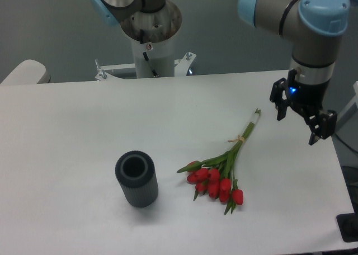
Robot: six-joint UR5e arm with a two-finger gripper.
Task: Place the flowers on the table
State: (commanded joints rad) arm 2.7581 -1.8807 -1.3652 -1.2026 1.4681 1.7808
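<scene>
Camera view, flowers (221, 170) flat on table (72, 126), hand (296, 122) wide, empty, arm top cut off.

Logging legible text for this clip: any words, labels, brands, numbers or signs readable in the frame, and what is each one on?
No text can be read in this frame.
Robot base column: a small red-and-white sticker, too small and blurred to read.
Gripper: only a blue light on its body, no lettering seen.
Flowers, vase and table: no markings visible.
</scene>
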